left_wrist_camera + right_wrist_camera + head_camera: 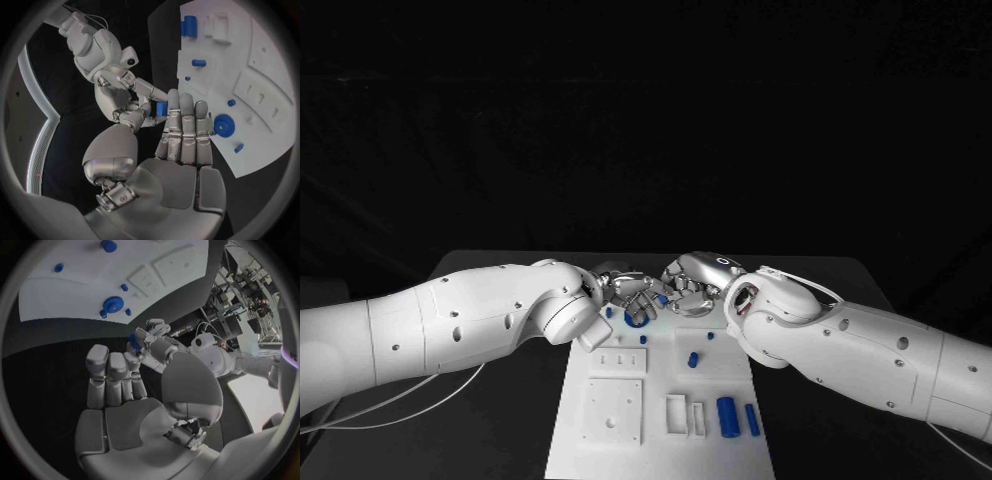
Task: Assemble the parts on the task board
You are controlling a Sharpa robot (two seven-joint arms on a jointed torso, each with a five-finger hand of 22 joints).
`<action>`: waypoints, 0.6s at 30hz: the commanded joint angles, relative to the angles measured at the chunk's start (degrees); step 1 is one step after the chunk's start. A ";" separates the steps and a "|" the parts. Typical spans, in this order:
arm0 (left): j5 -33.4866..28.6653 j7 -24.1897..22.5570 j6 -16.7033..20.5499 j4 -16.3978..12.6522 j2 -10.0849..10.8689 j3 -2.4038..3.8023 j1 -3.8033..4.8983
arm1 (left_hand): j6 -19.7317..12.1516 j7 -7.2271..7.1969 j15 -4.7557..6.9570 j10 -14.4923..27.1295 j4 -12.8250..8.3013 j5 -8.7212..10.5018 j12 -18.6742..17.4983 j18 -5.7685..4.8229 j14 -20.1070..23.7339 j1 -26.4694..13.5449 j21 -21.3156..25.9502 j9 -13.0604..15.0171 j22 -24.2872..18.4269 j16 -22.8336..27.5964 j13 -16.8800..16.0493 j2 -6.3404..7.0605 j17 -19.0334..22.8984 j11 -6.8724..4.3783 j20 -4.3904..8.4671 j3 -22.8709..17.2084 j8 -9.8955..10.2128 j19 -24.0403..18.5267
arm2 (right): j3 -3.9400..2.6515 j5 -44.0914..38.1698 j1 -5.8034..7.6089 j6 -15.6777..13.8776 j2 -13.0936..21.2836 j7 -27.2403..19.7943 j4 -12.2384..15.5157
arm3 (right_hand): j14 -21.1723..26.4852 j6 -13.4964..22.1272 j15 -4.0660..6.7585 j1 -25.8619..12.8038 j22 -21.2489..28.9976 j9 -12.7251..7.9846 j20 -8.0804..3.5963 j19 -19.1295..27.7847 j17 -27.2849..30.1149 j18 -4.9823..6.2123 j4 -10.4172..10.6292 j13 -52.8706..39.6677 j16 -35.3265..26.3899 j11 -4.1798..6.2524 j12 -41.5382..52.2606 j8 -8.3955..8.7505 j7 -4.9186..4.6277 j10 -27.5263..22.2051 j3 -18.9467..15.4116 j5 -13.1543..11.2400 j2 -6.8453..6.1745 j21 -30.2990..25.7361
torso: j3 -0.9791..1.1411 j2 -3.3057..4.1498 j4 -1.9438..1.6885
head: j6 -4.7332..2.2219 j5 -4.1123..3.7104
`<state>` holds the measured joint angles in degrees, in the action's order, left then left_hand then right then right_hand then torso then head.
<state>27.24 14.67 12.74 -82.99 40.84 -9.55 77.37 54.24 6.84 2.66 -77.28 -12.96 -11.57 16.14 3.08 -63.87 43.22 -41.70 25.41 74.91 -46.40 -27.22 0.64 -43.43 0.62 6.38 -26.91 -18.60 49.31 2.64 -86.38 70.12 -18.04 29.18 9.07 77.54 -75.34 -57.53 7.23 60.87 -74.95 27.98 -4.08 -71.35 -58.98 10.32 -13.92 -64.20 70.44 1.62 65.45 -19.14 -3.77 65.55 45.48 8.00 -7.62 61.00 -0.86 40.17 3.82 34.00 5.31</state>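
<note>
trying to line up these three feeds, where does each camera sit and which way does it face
Head view: on the robot's head, looking down at the white task board on the black table; both white arms, left hand and right hand meeting.
Left wrist view: behind the left hand, facing the right hand, which pinches a small blue part.
Right wrist view: behind the right hand, facing the left hand.
Shared: the round blue gear lies on the board in both wrist views.

From my remote seat I mostly get a black backdrop behind the black table, pretty dim overall. One wrist cam catches cluttered lab equipment off to the side.
</note>
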 commanded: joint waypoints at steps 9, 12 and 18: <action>0.09 -0.26 -0.85 -0.04 -0.27 0.10 0.08 | 0.48 -0.13 0.11 0.07 -1.94 -0.12 -0.31 -0.51 0.52 1.89 -0.34 0.05 0.22 -0.36 -0.18 -1.47 0.22 -0.01 1.95 -1.10 0.11 -0.36 | 0.06 -0.05 -0.13 1.22 -0.29 -0.38 0.03 | 0.08 -2.22 0.32 -0.15 -0.53 2.65 -0.04 -0.51 -0.04 4.68 -0.02 0.09 0.06 -0.13 -0.05 -0.69 -1.11 0.46 0.42 0.21 0.39 0.17 | 0.01 -0.01 -0.02 | 0.00 0.06; 0.09 -0.22 -0.89 0.04 -0.27 0.10 0.08 | 0.63 -0.12 0.03 -0.05 -3.30 -0.38 -0.42 -0.63 0.53 3.99 -0.54 0.15 0.24 -0.56 -0.32 -2.53 0.38 0.01 1.86 -2.09 0.06 -0.29 | 0.06 -0.05 -0.13 1.38 -0.33 -0.35 0.11 | 0.07 -2.22 0.32 -0.16 -0.53 2.65 -0.04 -0.51 -0.04 4.68 -0.03 0.09 0.05 -0.13 -0.05 -0.68 -1.11 0.46 0.42 0.23 0.39 0.17 | 0.02 0.01 0.01 | 0.04 0.14; 0.09 -0.18 -0.91 0.27 -0.43 0.10 0.08 | 0.83 -0.17 0.00 -0.19 -3.48 -0.18 -0.57 -0.71 0.57 5.39 -0.65 0.25 0.19 -0.76 -0.47 -3.03 0.61 -0.03 1.84 -2.76 0.01 -0.32 | 0.07 -0.05 -0.15 1.38 -0.36 -0.35 0.20 | 0.07 -2.22 0.32 -0.18 -0.52 2.66 -0.04 -0.51 -0.03 4.68 -0.03 0.09 0.05 -0.13 -0.06 -0.68 -1.11 0.46 0.42 0.27 0.41 0.16 | 0.02 0.02 0.01 | 0.06 0.12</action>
<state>27.26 15.06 12.58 -82.66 40.65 -9.55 77.37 54.73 6.75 2.86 -77.28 -16.35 -11.81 15.91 2.97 -63.66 47.99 -42.14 25.61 74.91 -46.81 -27.64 -2.46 -42.86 0.62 6.36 -29.34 -18.60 49.33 2.67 -86.35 70.07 -17.71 29.00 9.12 77.44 -75.31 -57.54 7.19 60.87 -74.94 27.98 -3.99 -71.43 -58.97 10.54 -13.84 -64.21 70.44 1.62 65.45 -19.14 -3.76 65.56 45.56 7.99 -7.64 61.00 -0.83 40.18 3.82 34.05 5.43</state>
